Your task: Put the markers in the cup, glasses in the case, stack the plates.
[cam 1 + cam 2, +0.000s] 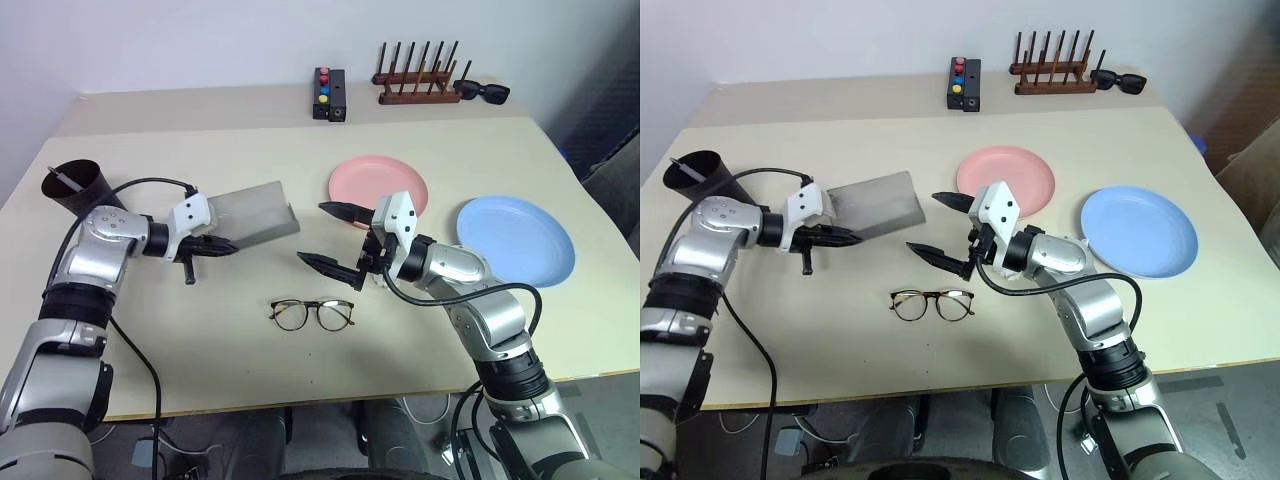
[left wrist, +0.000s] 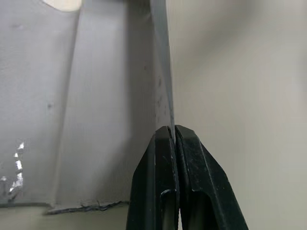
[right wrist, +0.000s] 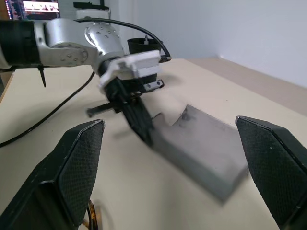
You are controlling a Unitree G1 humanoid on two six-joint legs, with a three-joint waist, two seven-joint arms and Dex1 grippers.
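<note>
The table (image 1: 150, 370) is beige, and every place below is given from the grey case (image 1: 255, 213), which lies open near its middle.

The left arm reaches in from the cup's side with its elbow bent and its wrist turned toward the case. The left gripper (image 1: 222, 249) slopes downward, its two black fingers (image 2: 165, 163) pressed together on the thin upright edge of the case's wall, pinching it at the end nearest the cup.

The right arm comes in from the opposite side, forearm roughly level, pointing back at the case. The right gripper (image 1: 333, 237) hangs above the table with its fingers spread wide, holding nothing, close to the case's far end but not touching it.

The light blue plate (image 1: 516, 238) lies well beyond the right gripper, away from the case. The pink plate (image 1: 377, 184) lies just beside the case on that same side, behind the right gripper.

The black cup (image 1: 76, 185) stands past the left arm, upright, with a slim marker (image 1: 65, 178) inside.

The brown glasses (image 1: 312, 313) rest folded, lenses down toward the table's near edge, in front of the case.
</note>
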